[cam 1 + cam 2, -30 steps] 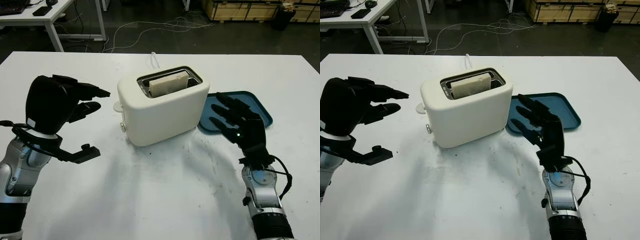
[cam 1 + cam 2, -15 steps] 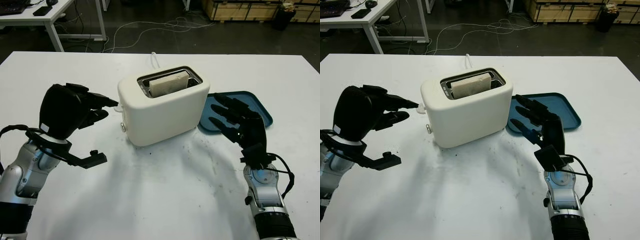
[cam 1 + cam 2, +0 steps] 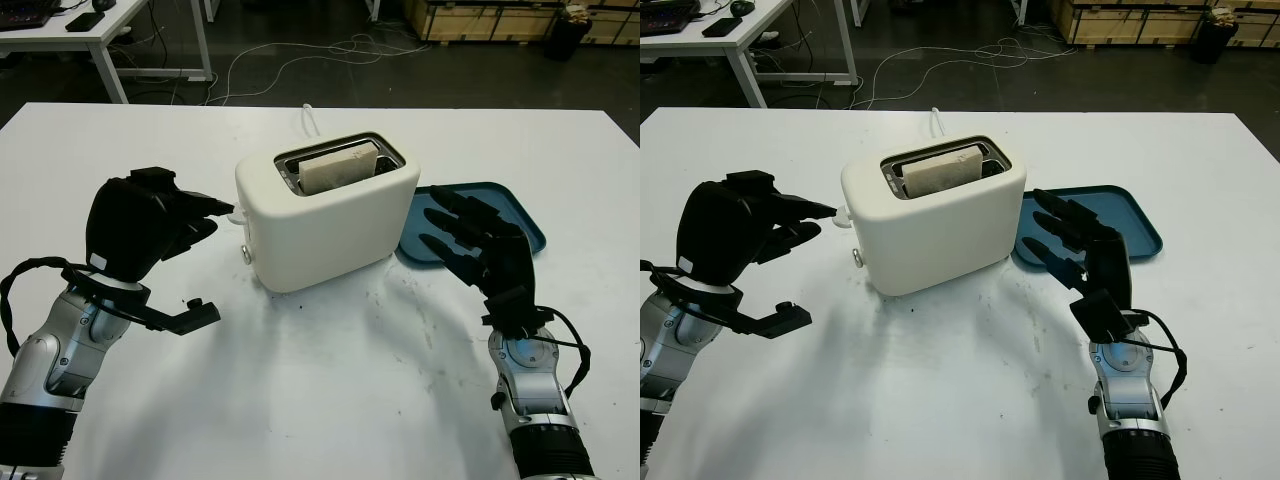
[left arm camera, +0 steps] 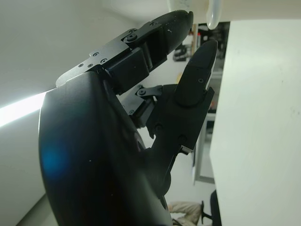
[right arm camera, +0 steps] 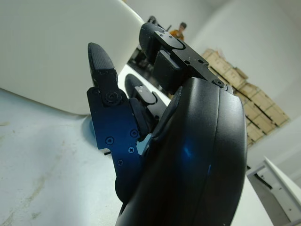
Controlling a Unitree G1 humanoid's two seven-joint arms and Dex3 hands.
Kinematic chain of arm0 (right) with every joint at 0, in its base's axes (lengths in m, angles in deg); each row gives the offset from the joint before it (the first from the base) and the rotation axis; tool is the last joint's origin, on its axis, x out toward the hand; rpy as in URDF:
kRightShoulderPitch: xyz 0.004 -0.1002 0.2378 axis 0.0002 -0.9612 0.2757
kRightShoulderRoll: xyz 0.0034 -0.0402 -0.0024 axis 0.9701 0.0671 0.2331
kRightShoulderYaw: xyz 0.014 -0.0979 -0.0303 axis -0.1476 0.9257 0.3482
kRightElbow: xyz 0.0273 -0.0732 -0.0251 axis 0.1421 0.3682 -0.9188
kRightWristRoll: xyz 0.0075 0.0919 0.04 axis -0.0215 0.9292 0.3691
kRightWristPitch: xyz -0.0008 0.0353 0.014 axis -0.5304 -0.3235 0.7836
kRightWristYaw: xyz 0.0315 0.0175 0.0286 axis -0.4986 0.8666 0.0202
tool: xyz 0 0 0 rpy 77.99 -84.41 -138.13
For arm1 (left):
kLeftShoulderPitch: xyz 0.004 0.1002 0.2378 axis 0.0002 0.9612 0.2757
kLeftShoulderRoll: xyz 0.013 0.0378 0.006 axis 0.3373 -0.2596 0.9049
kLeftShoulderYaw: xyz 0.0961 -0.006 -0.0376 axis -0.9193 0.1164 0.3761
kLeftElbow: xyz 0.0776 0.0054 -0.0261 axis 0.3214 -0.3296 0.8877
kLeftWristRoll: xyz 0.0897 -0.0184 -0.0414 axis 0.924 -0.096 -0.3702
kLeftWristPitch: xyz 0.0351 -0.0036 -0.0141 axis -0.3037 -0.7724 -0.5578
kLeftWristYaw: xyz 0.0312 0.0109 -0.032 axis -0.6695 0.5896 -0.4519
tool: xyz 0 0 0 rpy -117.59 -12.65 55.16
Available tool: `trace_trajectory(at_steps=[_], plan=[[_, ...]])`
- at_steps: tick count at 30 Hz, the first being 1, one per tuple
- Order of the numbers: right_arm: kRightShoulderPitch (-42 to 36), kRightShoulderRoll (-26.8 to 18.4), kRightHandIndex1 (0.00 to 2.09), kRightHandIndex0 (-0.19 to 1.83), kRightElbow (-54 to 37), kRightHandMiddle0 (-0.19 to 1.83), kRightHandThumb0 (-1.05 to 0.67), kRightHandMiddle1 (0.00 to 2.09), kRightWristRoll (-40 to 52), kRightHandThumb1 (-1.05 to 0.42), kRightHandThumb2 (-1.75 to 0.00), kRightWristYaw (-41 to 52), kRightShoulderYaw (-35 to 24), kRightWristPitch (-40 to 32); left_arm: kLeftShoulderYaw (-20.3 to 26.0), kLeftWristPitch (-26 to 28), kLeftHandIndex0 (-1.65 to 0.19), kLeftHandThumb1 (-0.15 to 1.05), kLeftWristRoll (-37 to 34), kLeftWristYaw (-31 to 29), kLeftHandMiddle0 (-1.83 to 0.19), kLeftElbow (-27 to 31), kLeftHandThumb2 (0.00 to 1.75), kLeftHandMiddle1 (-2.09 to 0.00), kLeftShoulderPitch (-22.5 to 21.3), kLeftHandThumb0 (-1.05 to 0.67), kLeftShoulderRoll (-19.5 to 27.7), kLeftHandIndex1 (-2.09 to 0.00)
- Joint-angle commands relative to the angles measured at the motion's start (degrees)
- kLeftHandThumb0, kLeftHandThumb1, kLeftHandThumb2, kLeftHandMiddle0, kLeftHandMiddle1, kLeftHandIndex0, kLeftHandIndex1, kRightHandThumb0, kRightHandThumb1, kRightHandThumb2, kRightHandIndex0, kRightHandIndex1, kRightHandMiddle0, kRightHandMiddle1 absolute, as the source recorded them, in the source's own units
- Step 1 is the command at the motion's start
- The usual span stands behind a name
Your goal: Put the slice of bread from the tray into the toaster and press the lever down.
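Note:
A cream toaster [image 3: 325, 220] stands mid-table with the slice of bread [image 3: 338, 168] upright in its slot, its top edge showing. The toaster's white lever [image 3: 238, 212] sticks out of its left end. My left hand [image 3: 205, 215] is open beside that end, its upper fingertip touching the lever; the left wrist view shows the fingers [image 4: 197, 66] reaching toward the white knob [image 4: 214, 14]. The blue tray [image 3: 505, 205] lies right of the toaster with nothing on it. My right hand [image 3: 465, 240] is open over the tray's near left corner, close to the toaster wall [image 5: 56, 47].
A white power cord [image 3: 310, 120] runs off behind the toaster. The white table [image 3: 320, 400] has bare surface in front of the toaster. Beyond it are a desk [image 3: 100, 30], floor cables and wooden crates [image 3: 500, 18]. A person [image 5: 178, 30] stands far off.
My left hand has dropped and moved right toward the toaster until its fingertips reached the lever. The right hand, bread and toaster have hardly moved.

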Motion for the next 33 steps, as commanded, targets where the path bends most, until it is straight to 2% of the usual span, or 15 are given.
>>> trace_trajectory(at_steps=[1, 22, 29, 33], plan=[[-0.08, -0.1, 0.0, 0.82, -0.36, 0.75, -0.4, 0.0, 1.09, -0.9, 0.0, 0.01, -0.34, -0.16, -0.39, 0.81, -1.24, 0.77, 0.39, 0.37, -0.91, 0.7, 0.0, -1.19, 0.01, -0.31, -0.38, -0.01], [0.14, -0.41, 0.0, 0.83, 0.11, 0.76, -0.4, 0.0, 0.73, -0.9, 0.0, -0.39, -0.29, 0.65, -2.3, 0.86, -1.26, 0.72, -0.66, -0.65, -0.92, -0.64, 0.0, -1.19, -1.54, -0.26, -1.15, -0.01], [-0.18, -0.24, 0.0, 0.83, -0.47, 0.76, -0.39, 0.0, 1.44, -0.9, 0.0, 0.11, -0.24, 0.28, -2.32, 1.69, -1.28, 0.7, -1.02, -5.24, -0.94, 0.04, 0.0, -1.14, -3.17, -0.27, 0.98, -0.02], [-0.24, -0.38, 0.0, 0.83, -0.49, 0.76, -0.38, 0.0, 1.64, -0.9, 0.0, 0.39, -0.15, 0.45, -1.62, 0.84, -1.28, 0.66, -2.91, -8.92, -0.91, 0.85, 0.0, -1.23, -4.55, -0.27, 3.11, -0.01]])
